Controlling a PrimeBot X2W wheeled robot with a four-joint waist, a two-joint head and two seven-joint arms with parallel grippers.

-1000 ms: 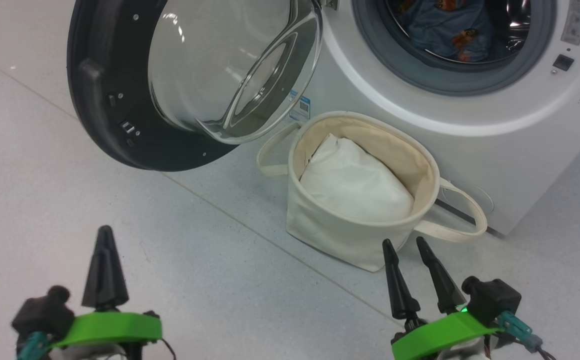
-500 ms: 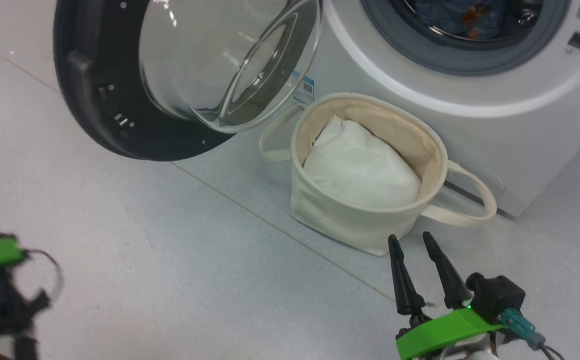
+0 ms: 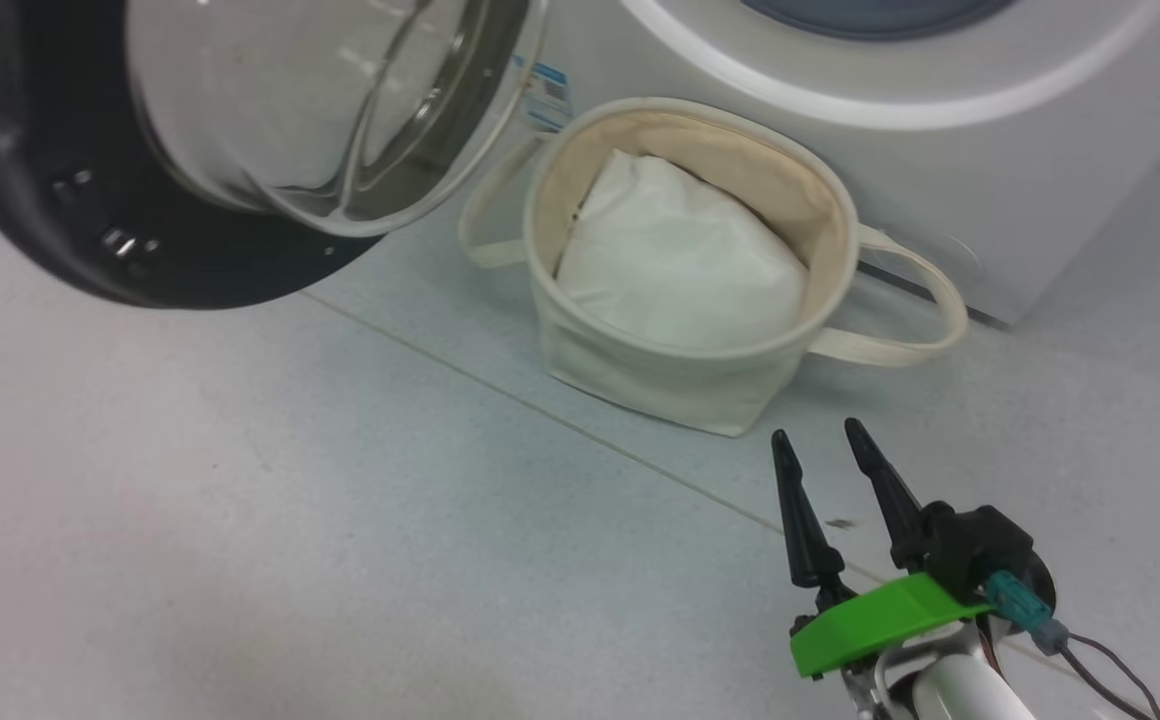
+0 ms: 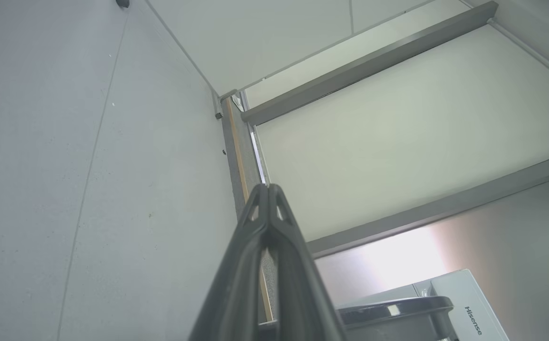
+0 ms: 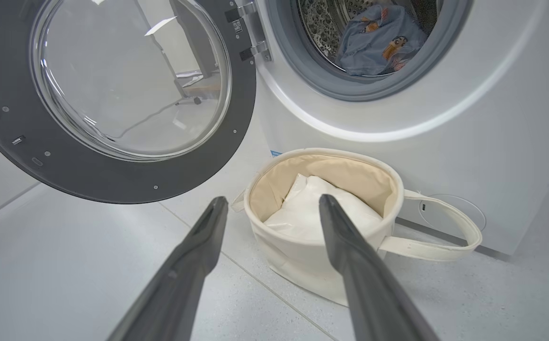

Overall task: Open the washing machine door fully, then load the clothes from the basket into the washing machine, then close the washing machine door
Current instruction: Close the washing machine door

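Note:
The washing machine [image 3: 940,150] [image 5: 468,118] stands with its black-rimmed glass door [image 3: 200,140] [image 5: 113,99] swung wide to the left. Light-blue clothes [image 5: 374,42] with orange prints lie inside the drum. The cream basket [image 3: 660,380] [image 5: 303,265] sits on the floor in front of the machine, holding a plain white pillow-like liner [image 3: 675,260]. My right gripper [image 3: 820,440] [image 5: 272,201] is open and empty, hovering low in front of the basket. My left gripper [image 4: 268,187] is shut with nothing between its fingers, pointing at a wall corner, beside and above the door's rim.
Pale grey floor tiles [image 3: 290,520] spread left of the basket, under the open door. The basket's loop handles [image 3: 900,340] stick out to both sides. A grey wall rail [image 4: 369,61] crosses the left wrist view.
The head view has tilted down and shifted, so the drum opening left the picture. My left gripper has gone out of the head view at the lower left. The right gripper has moved a little lower.

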